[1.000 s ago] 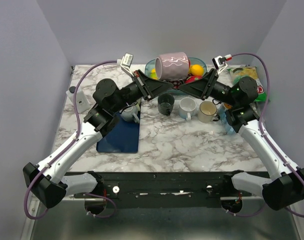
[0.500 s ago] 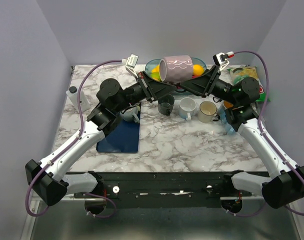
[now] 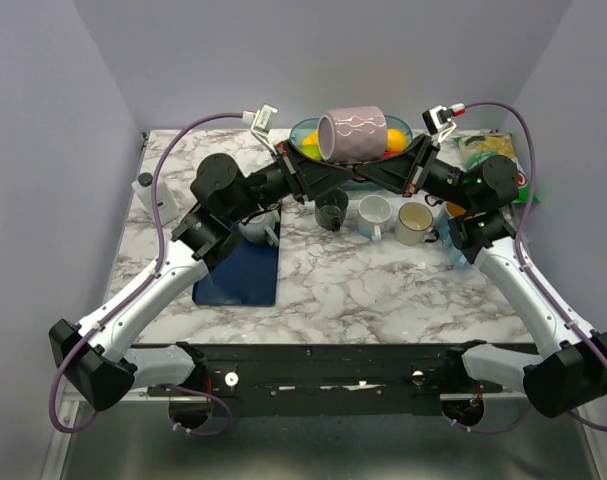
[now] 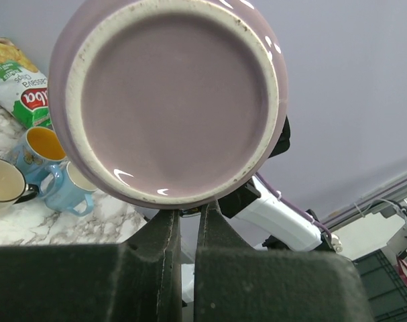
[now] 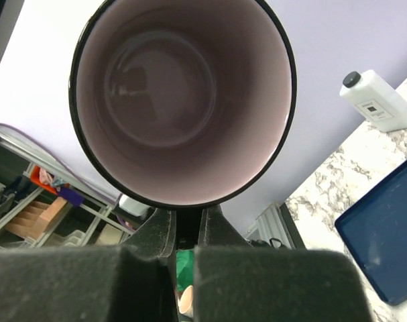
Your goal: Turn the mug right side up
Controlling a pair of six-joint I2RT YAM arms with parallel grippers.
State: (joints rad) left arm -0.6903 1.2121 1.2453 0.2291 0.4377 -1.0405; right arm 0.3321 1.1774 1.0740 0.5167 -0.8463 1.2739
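Sideways purple mug (image 3: pixel 351 134) hanging slightly higher than before, left gripper (image 3: pixel 324 170) staying clamped under it, right gripper (image 3: pixel 376 170) now pinching it too

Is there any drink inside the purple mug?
No, the pale purple ceramic mug points its open mouth straight at the right wrist camera, and its inside is bare all the way to the bottom.

A: What colour is the mug (image 3: pixel 353 135)?
B: Lilac with white wavy lines, a dark rim, a cream ring round its base.
A: And behind the left gripper (image 4: pixel 187 213), lower down?
B: A navy tray (image 3: pixel 238 280) on a white marble table (image 3: pixel 383 290), grey-veined.
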